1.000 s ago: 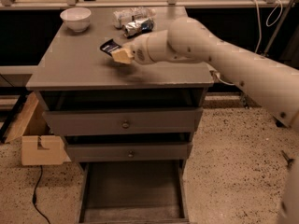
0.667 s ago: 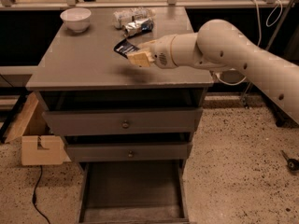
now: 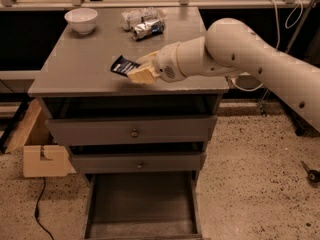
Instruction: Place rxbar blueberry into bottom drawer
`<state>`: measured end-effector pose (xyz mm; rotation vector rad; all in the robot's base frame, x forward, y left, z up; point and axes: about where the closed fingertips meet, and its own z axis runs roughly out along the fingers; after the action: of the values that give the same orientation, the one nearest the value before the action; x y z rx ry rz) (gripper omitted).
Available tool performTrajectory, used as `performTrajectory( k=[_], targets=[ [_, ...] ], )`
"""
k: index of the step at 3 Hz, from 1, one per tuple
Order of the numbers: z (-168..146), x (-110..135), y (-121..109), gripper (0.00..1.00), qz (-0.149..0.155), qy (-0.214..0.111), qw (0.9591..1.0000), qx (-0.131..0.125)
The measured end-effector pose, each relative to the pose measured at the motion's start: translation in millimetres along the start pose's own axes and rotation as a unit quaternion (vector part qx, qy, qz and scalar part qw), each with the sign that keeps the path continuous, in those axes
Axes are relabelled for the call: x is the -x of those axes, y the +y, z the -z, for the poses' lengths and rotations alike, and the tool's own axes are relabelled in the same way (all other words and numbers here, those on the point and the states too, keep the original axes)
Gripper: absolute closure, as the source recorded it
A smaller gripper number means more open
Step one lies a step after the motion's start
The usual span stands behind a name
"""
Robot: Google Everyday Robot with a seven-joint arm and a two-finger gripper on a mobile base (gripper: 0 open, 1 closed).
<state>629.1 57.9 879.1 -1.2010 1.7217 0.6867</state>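
The rxbar blueberry (image 3: 122, 65), a dark navy wrapper with white lettering, is held in my gripper (image 3: 138, 71) above the front part of the grey cabinet top (image 3: 80, 69). The gripper's tan fingers (image 3: 142, 75) are shut on the bar's right end, and the bar sticks out to the left. My white arm comes in from the right. The bottom drawer (image 3: 142, 204) is pulled open at floor level below, and its plain grey floor is bare.
A white bowl (image 3: 81, 20) and crinkled foil packets (image 3: 145, 24) sit at the back of the cabinet top. Two upper drawers have round knobs (image 3: 134, 132), and the top one is open. A cardboard box (image 3: 42, 159) and a cable lie on the floor at left.
My gripper with the bar has moved toward the cabinet's front edge. The arm has swung in closer to the camera.
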Motion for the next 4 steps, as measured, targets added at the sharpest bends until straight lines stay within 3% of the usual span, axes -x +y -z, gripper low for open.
performTrajectory(
  k=[1,2,3,4],
  targets=[
    [-3.5,-13.6,74.6,1.0,0.041,0.031,0.996,0.072],
    [-3.6,-40.4,140.6,1.0,0.071,0.071,0.9889,0.109],
    [-8.4,-59.1,155.8,1.0,0.065,0.086,0.9863,0.124],
    [-8.4,-59.0,155.8,1.0,0.065,0.086,0.9863,0.124]
  ],
)
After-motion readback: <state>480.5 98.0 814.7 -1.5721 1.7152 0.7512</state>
